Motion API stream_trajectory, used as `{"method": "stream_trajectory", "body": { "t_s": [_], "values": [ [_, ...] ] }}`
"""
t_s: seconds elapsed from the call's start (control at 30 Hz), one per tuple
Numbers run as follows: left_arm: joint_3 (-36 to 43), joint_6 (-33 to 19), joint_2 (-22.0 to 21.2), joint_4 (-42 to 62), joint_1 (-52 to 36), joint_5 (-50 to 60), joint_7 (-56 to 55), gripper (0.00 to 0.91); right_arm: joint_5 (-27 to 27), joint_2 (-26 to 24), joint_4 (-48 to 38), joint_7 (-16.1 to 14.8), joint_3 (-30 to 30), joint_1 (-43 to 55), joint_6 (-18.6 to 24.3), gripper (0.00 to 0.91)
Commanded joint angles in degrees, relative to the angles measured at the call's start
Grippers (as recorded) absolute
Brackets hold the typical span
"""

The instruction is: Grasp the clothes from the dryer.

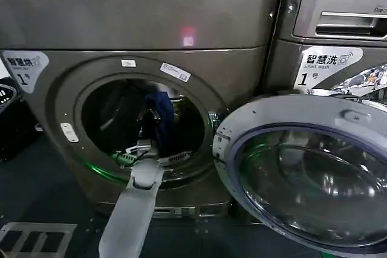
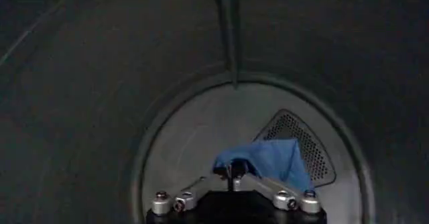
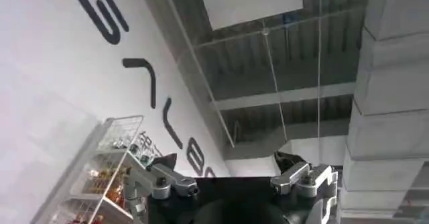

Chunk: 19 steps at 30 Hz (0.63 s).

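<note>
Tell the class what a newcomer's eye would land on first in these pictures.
First, the left gripper reaching through the dryer porthole, shut on the navy garment, which hangs from it inside the drum. Next, the big round door swung open to the right. The right gripper is parked, open, pointing toward the ceiling.

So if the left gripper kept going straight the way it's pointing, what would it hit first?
Probably the drum's pale back wall. The left gripper, shut on the blue garment, points deep into the dryer; nothing else shows ahead, though depth is unclear.
</note>
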Motion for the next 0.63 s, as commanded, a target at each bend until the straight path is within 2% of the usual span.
{"method": "stream_trajectory", "body": {
  "t_s": [0.03, 0.63],
  "values": [
    [0.00, 0.19, -0.41, -1.21, 1.08, 0.19, -0.10, 0.000, 0.28, 0.36, 0.24, -0.47, 0.34, 0.03, -0.16, 0.907],
    [0.13, 1.07, 0.14, -1.50, 1.36, -0.02, 0.67, 0.000, 0.50, 0.05, 0.31, -0.68, -0.05, 0.63, -0.33, 0.907]
  ]
}}
